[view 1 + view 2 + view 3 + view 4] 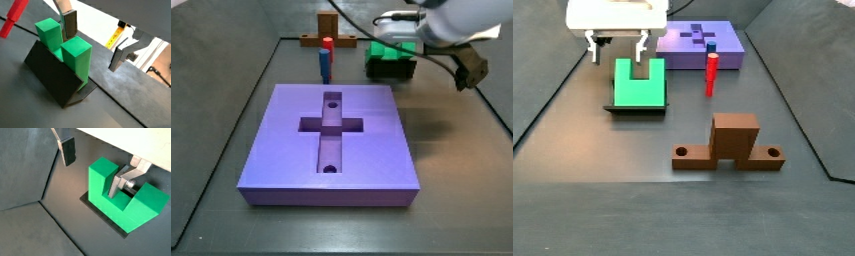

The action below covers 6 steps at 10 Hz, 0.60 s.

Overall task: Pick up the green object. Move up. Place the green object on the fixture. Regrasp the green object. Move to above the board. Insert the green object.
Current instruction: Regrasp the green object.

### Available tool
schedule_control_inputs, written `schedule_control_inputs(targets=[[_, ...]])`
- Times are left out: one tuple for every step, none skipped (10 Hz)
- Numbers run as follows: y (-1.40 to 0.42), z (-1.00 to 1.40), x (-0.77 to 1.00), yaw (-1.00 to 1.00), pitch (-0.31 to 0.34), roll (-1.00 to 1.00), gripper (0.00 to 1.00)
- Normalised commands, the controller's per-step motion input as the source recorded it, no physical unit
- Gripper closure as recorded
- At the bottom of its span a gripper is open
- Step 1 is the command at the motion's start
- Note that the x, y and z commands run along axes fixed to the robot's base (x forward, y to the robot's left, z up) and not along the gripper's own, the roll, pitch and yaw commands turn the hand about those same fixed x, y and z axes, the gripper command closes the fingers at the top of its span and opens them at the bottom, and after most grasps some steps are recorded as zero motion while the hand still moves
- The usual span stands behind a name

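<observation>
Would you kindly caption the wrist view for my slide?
Open gripper straddling one prong of the green object resting on the fixture.

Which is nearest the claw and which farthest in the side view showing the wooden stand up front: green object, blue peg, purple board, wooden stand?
1. Green object: directly under the claw, on the fixture.
2. Blue peg: upright, beside the green object.
3. Purple board: behind the peg.
4. Wooden stand: foreground, farthest.

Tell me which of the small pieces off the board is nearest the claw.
The green object: it sits on the fixture, directly under the open claw. The blue peg and brown upside-down-T-shaped stand stand farther away.
</observation>
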Motion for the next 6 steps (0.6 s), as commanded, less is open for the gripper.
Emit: schedule_control_inputs(targets=[[0.00, -0.31, 0.11, -0.04, 0.000, 0.05, 0.00], [0.17, -0.27, 0.01, -0.13, -0.263, -0.39, 0.00], [0.19, -0.11, 0.01, -0.09, -0.369, -0.60, 0.00], [0.17, -0.07, 0.00, -0.05, -0.329, -0.60, 0.00], [0.00, -0.01, 0.00, 0.00, -0.089, 0.00, 0.00], [-0.01, -0.06, 0.00, 0.00, -0.011, 0.11, 0.00]])
